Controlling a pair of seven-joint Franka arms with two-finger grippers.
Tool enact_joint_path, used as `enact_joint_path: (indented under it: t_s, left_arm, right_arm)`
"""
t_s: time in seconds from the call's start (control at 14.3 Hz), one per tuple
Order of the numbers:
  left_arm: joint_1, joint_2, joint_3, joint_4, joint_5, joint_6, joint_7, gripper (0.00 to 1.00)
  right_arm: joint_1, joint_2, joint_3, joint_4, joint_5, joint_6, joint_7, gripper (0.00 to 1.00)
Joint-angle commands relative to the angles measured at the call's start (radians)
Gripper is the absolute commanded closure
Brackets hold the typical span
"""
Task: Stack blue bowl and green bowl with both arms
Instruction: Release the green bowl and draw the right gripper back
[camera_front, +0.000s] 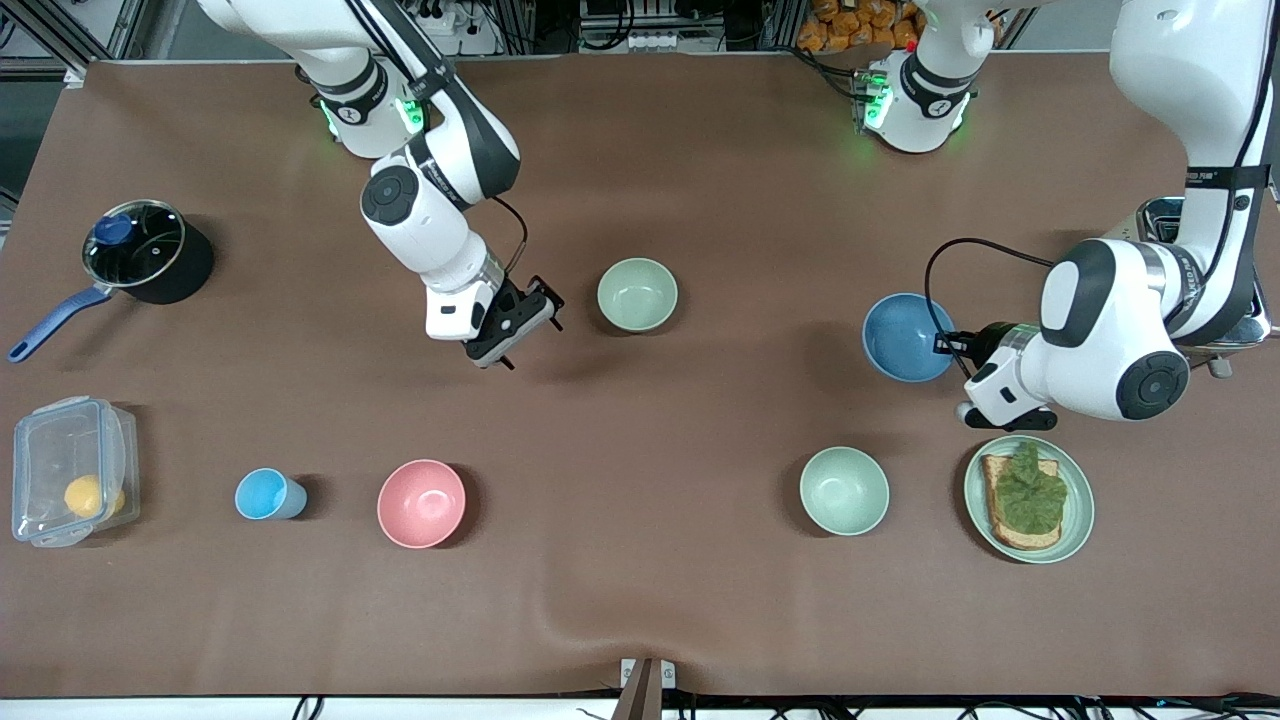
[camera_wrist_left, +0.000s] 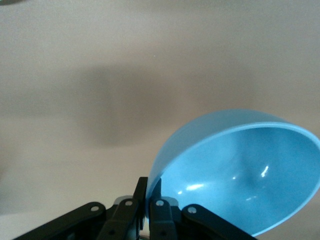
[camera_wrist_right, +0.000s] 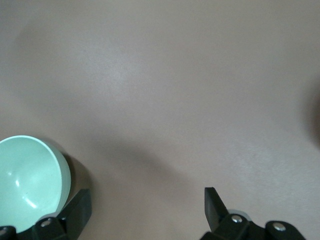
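Note:
The blue bowl (camera_front: 905, 338) hangs tilted well above the table near the left arm's end. My left gripper (camera_front: 950, 343) is shut on its rim. In the left wrist view the fingers (camera_wrist_left: 141, 192) pinch the wall of the blue bowl (camera_wrist_left: 240, 175). The green bowl (camera_front: 637, 294), pale sage, stands upright mid-table. My right gripper (camera_front: 532, 342) hovers open and empty over the cloth beside it, toward the right arm's end. The right wrist view shows the open right gripper (camera_wrist_right: 147, 205) with the green bowl (camera_wrist_right: 27, 182) just outside one finger.
A paler mint bowl (camera_front: 844, 490) and a green plate with toast (camera_front: 1030, 498) lie nearer the front camera than the blue bowl. A pink bowl (camera_front: 421, 503), light-blue cup (camera_front: 265, 494), clear box (camera_front: 72, 485) and black pot (camera_front: 140, 255) occupy the right arm's end.

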Motion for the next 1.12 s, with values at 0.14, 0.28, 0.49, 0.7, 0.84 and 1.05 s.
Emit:
enact_joint_path:
  t_s: [0.14,0.28,0.49,0.7,0.84,1.05]
  left_arm:
    - [0.000,0.010,0.000,0.008,-0.045,-0.028,-0.018,1.00]
    - [0.000,0.011,0.000,0.008,-0.045,-0.032,-0.018,1.00]
    - [0.001,0.024,0.000,0.007,-0.045,-0.045,-0.015,1.00]
    - [0.001,0.025,0.000,0.007,-0.045,-0.047,-0.013,1.00]
    - [0.001,0.025,0.000,0.007,-0.045,-0.048,-0.012,1.00]
    - [0.001,0.027,0.000,0.005,-0.045,-0.048,-0.009,1.00]
  right_arm:
    - [-0.005,-0.013,0.027,-0.004,0.505,-0.079,-0.028,0.00]
    - [-0.036,-0.007,0.018,0.007,0.638,-0.168,-0.015,0.00]
    - [-0.143,0.053,0.019,0.037,0.760,-0.282,0.149,0.00]
    - [-0.134,0.096,0.018,0.170,0.777,-0.296,0.501,0.00]
    - [-0.129,0.113,0.019,0.217,0.778,-0.299,0.679,0.00]
    - [-0.114,0.139,0.018,0.186,0.765,-0.297,0.789,0.00]
